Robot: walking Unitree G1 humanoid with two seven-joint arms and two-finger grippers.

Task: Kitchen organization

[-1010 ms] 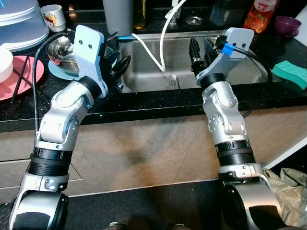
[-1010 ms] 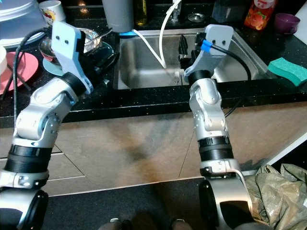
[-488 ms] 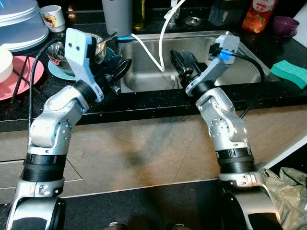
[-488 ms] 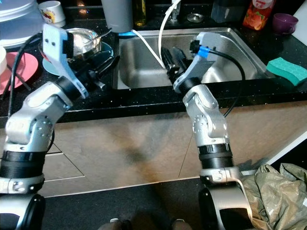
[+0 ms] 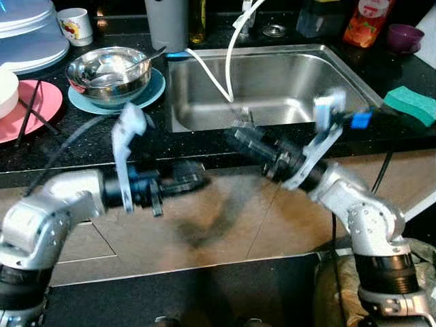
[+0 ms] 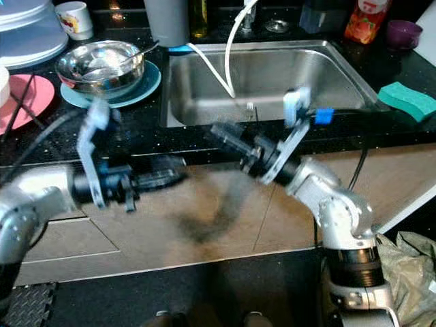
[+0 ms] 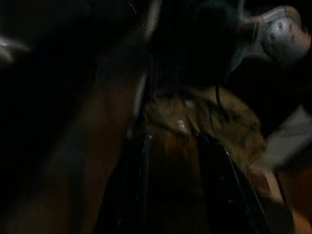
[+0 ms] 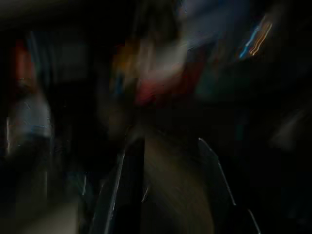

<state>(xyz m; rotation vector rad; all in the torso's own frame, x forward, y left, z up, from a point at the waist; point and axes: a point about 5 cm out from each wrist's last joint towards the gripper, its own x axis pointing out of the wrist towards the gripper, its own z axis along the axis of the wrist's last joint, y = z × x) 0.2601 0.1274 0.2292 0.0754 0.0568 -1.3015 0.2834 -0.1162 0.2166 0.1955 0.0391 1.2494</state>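
Both arms hang blurred before the cabinet front, below the black worktop (image 5: 204, 146). The left gripper (image 5: 187, 182) and right gripper (image 5: 242, 136) point toward each other, each with fingers parted by a narrow gap in its wrist view, holding nothing. Beyond lies one steel sink (image 5: 272, 82) with one fork (image 5: 245, 114), one steel bowl (image 5: 109, 68) on a blue plate, and one green sponge (image 5: 411, 104).

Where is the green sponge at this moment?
The green sponge lies on the black countertop at the far right of the head views, just right of the steel sink and in front of the purple cup.
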